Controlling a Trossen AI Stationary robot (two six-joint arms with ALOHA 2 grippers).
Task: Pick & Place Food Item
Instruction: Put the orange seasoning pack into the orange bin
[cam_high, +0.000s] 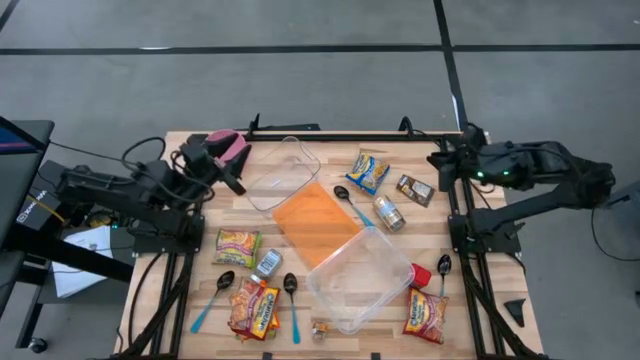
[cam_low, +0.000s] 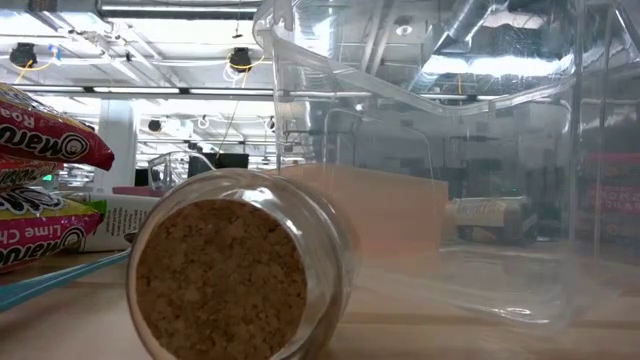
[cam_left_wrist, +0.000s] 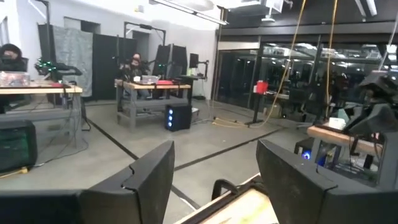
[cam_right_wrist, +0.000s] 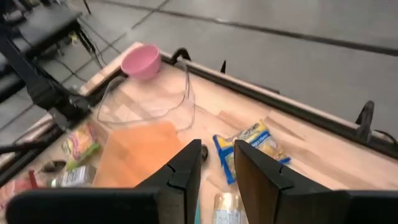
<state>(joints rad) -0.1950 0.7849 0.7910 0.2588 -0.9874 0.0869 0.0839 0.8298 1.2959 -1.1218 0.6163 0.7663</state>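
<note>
Centrally, an orange board (cam_high: 316, 221) is lying on the table (cam_high: 440, 235), with two clear tubs at its ends. One tub (cam_high: 283, 172) is sitting at the board's eleven o'clock and is holding nothing that I can make out. A second tub (cam_high: 359, 278) is sitting at the board's five o'clock, also looking empty. A pink bowl (cam_high: 228, 147) is resting at the table's ten o'clock corner; whether anything is lying inside cannot be told.

Food is lying scattered outside the containers: a blue packet (cam_high: 368, 171) at the board's one o'clock, a can (cam_high: 388, 212) at its three o'clock, a green packet (cam_high: 236, 246) at its eight o'clock, and noodle packs (cam_high: 254, 309) at the table's seven o'clock. Up close in the low view, a cork-stoppered jar (cam_low: 235, 270) is lying on its side.

The left claw (cam_high: 233, 180) is hovering beside the pink bowl, its fingers (cam_left_wrist: 146, 180) standing apart and gripping nothing. The right claw (cam_high: 440, 160) is hanging over the table's two o'clock edge, its fingers (cam_right_wrist: 185, 171) standing slightly apart with nothing between them, well above the blue packet.
</note>
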